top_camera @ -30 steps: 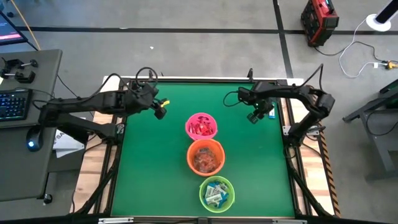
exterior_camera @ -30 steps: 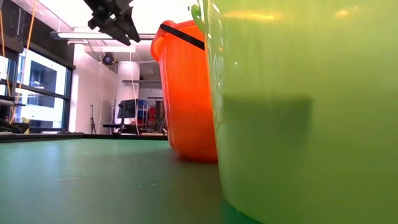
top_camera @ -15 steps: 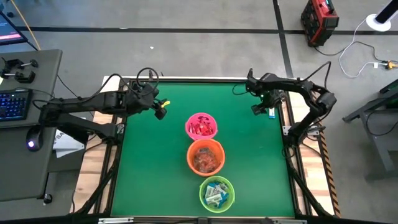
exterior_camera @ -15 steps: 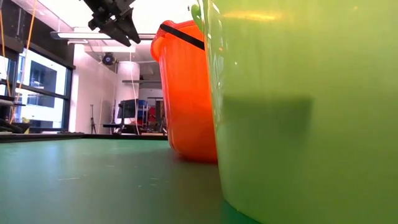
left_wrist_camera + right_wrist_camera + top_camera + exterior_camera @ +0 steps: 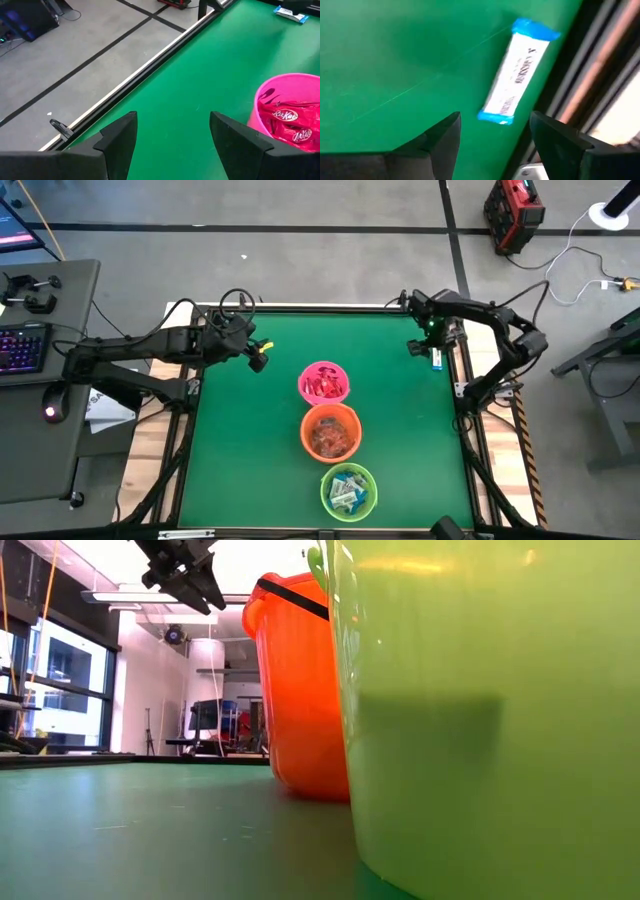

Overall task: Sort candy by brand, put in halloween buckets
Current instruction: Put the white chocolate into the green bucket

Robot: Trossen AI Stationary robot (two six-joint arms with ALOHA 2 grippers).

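Movement is seen only at the right arm: against the frame from 1 second before, the right gripper has been moved over the mat toward the far right corner, and a flat blue-and-white wrapped candy bar is still lying on the green mat beside the table's dark right edge rail, just beyond the fingertips. Its jaws are spread apart with nothing between them. The left gripper is unchanged, held above the far left part of the mat, its 2 dark angular fingers parted wide and empty.

3 small round plastic pails are set in a line down the middle of the smooth green table mat. The glossy pink pail is farthest and is filled with shiny red rectangular packets. The orange pail, with a thin black handle, is placed in the middle and holds orange-red wrapped pieces. The lime green pail is nearest and holds blue-and-white packets. In the low view the green pail's smooth wall fills the foreground, with the orange pail just behind it.
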